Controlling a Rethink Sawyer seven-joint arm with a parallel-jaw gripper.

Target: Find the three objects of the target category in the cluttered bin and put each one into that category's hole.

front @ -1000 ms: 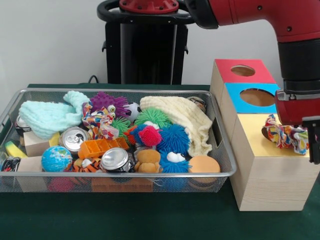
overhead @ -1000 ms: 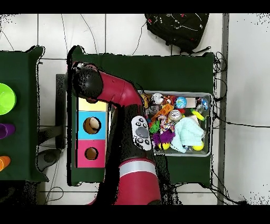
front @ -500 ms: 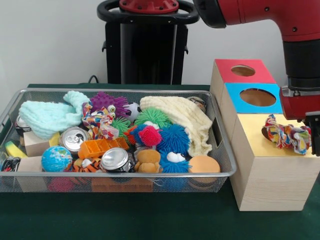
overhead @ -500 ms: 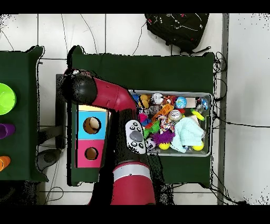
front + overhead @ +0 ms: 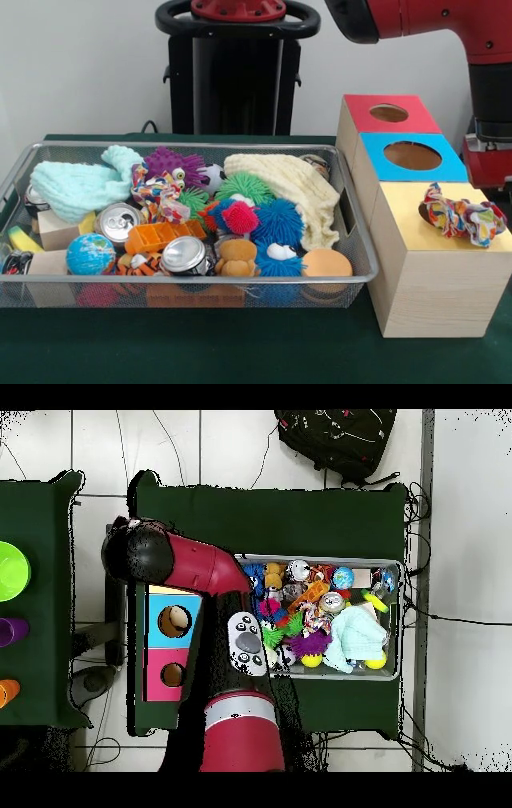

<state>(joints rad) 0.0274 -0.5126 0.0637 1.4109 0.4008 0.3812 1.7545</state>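
lying at right of the frame on the yellow box top [image 5: 416, 224]: one rope toy [image 5: 462, 218], left unposted as i am drawing my arm [image 5: 490, 88] away rightward; claw state: i cannot tell. second rope toy [image 5: 160, 194] waiting in the bin [image 5: 200, 282].

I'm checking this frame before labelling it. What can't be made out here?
- Gripper: cut off by the right edge in the front view, under the arm in the overhead view.
- Yellow box top: the scrunchie covers any hole.
- Wire bin: lower items buried under clutter.
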